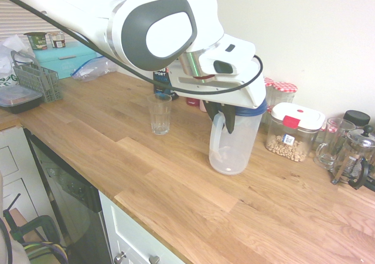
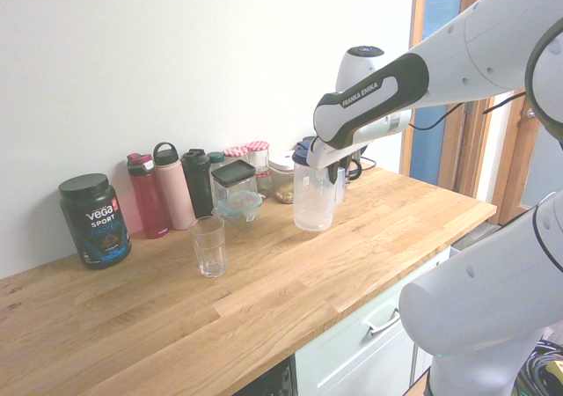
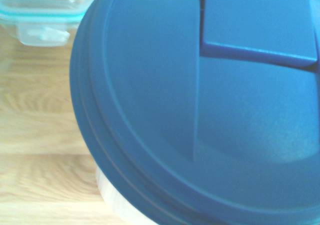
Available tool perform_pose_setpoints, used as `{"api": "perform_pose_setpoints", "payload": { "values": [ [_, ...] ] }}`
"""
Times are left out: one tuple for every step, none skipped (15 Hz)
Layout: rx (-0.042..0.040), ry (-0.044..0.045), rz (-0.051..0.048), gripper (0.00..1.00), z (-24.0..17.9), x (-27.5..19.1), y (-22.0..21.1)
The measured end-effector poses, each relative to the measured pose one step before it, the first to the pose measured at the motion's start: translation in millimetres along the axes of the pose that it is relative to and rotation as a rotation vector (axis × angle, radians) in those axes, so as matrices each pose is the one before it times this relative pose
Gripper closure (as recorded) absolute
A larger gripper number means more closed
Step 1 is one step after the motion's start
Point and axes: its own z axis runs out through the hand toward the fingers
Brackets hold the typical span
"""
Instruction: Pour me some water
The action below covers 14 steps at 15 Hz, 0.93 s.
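Your gripper [image 1: 224, 117] had its jaws pinched on the handle [image 1: 217, 136] of the jug [image 1: 235, 151], upright on the counter [image 1: 135, 170]. You needed a level lift, then a slow tilt over the empty-looking glass [image 1: 160, 120], standing apart beyond.

A white Franka arm enters the first exterior view from the upper left, its wrist bulking large at top center and its dark-fingered gripper [image 1: 224, 116] pointing down, shut, right of center. In the second exterior view, the arm reaches in from the upper right, its gray-and-white forearm sloping down leftward to the hand, right of the frame's center.
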Motion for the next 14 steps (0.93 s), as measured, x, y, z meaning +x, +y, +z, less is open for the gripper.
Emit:
{"api": "perform_pose_setpoints", "payload": {
  "values": [
    [-0.01245, 0.00313, -0.00398, 1.00, 1.53, 0.84, 1.86],
    [-0.00972, 0.00061, -0.00402, 1.00, 2.51, 0.22, 0.42],
    [-0.00525, 0.00006, -0.00495, 1.00, 3.11, -0.14, -1.01],
    [-0.00286, -0.00010, -0.00469, 1.00, 4.27, -0.09, -1.75],
    [-0.00102, 0.00073, -0.00388, 1.00, 4.48, 0.08, -1.76],
    [-0.00082, 0.00165, -0.00344, 1.00, 4.26, 0.41, -1.34],
    [-0.00248, 0.00284, -0.00388, 1.00, 4.38, 0.60, -1.10],
    [-0.00444, 0.00404, -0.00342, 0.00, 3.81, 0.67, -0.73],
    [-0.00665, 0.00241, -0.00044, 0.00, 3.61, 0.29, -0.71],
    [-0.00683, 0.00927, -0.00006, 0.00, 1.82, 1.15, -1.11],
    [-0.00470, 0.00431, 0.00105, 0.00, 0.17, 0.43, -1.60],
    [-0.00316, 0.00258, -0.00096, 0.00, -0.07, 0.09, -1.03],
    [-0.00152, 0.00081, 0.00034, 0.00, 0.09, 0.04, -0.16],
    [-0.00068, -0.00040, 0.00174, 0.00, 0.28, -0.04, 0.02]
  ]
}}
